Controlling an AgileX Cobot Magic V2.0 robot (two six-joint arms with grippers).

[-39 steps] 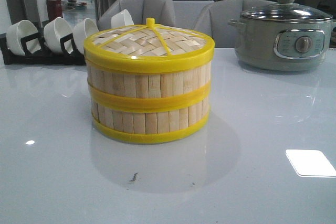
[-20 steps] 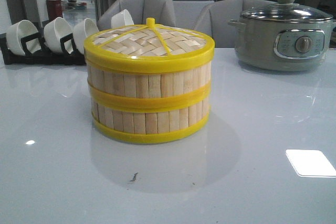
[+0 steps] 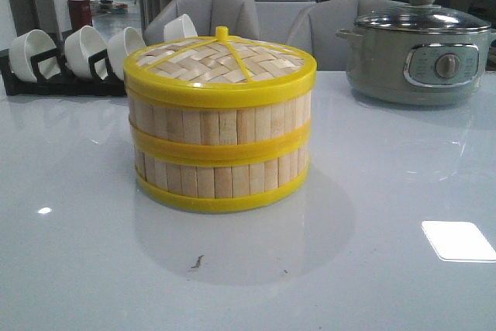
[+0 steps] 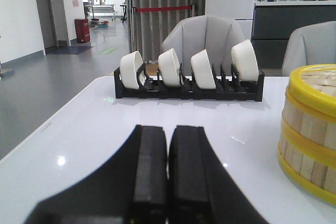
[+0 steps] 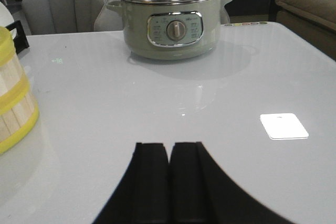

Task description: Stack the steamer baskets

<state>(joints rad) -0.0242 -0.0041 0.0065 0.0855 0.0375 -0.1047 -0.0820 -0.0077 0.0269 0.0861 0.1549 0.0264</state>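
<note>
A: Starting at the left, what is there?

B: The bowl rack (image 3: 70, 63) sits at ten o'clock on the table (image 3: 372, 269); the left gripper (image 4: 168, 169) hangs low above the table, its fingers pressed together with nothing between them.

A: And the steamer baskets (image 3: 221, 156)?

B: They stand at the centre of the front view, one on the other, walls aligned, with the woven lid (image 3: 219, 63) on top; judged from that, the stacking looks complete.

A: How does the stack lie from each arm?

B: From the left gripper it is at about two o'clock, close by; from the right gripper (image 5: 169, 182) it is at about ten o'clock, only its edge showing; neither arm touches it, and which is nearer cannot be told. The stack is round, its axis upright, so no side is favoured.

A: The right gripper?

B: Its fingers are closed on nothing; the electric pot (image 3: 418, 52) stands at two o'clock, well apart.
</note>
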